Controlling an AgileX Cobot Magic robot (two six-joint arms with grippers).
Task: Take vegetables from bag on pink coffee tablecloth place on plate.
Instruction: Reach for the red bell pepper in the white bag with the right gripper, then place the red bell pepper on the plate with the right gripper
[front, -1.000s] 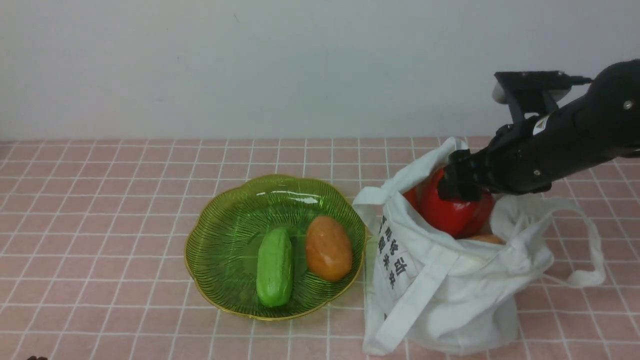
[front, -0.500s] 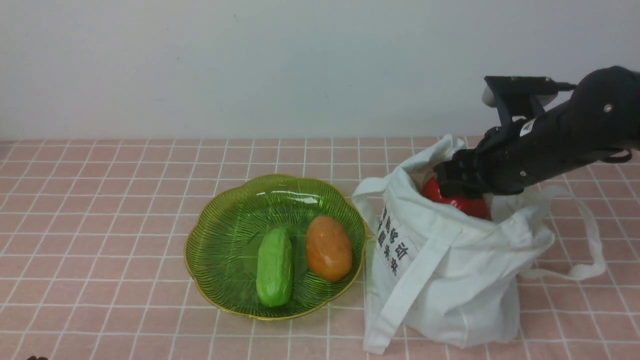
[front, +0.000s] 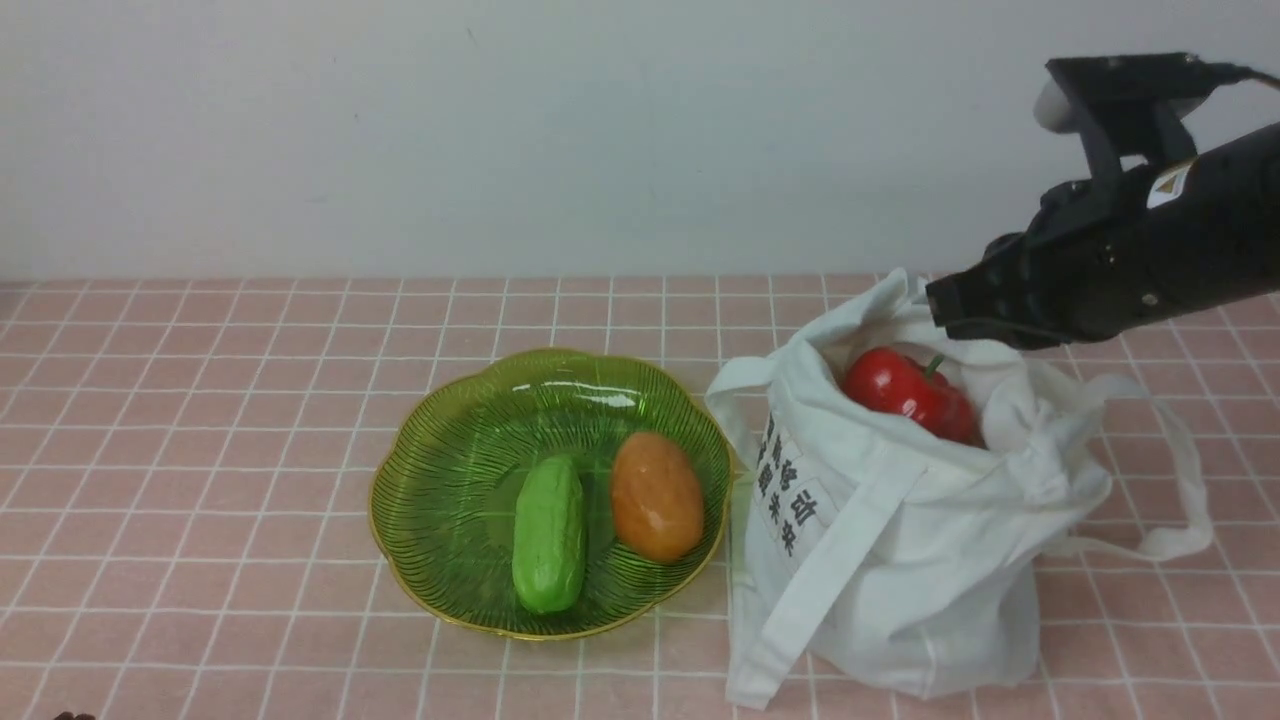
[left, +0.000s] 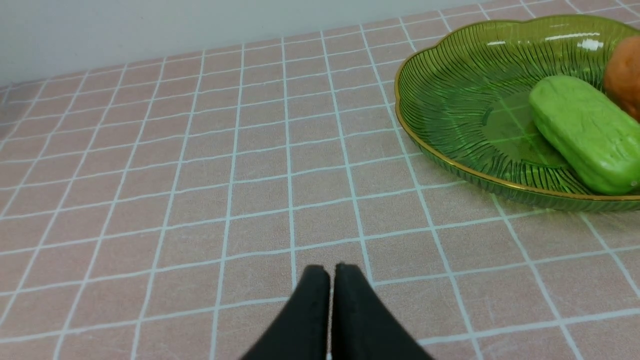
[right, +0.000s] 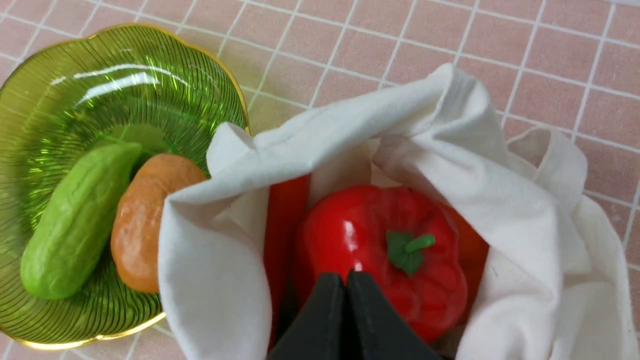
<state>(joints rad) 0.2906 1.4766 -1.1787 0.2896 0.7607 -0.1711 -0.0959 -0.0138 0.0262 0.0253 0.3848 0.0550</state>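
Saw only the upper part of the red bell pepper (front: 905, 395) over the rim of the bag (front: 900, 580) in the front view; lost the rest behind white cloth. Caught, in the right wrist view, slivers of an orange-red shape (right: 284, 220) on either side of the pepper, deep inside the bag, too covered to name. Could not read the small, creased black characters on the bag's side. Found the right arm cut off at the picture's edge. Lost part of the potato (front: 657, 496) behind a fold of the bag in the right wrist view, and most of it past the frame edge in the left wrist view.

Found the pepper glossy, deep red and lobed, with a short green stem and bright highlights on its shoulder, sitting stem-up inside the open mouth of the bag. Placed the bag upright on the pink coffee tablecloth (front: 200, 450), just right of the plate (front: 450, 420). Noted the cucumber (front: 549, 535) and potato lying side by side in the plate.

Found the right gripper (front: 938, 303) with fingers pressed together on nothing, poised above the bag's mouth, apart from the pepper's red body; could not tell about the stem tip. Found the left gripper (left: 330, 271) likewise pressed together, empty, low over bare tablecloth near the plate.
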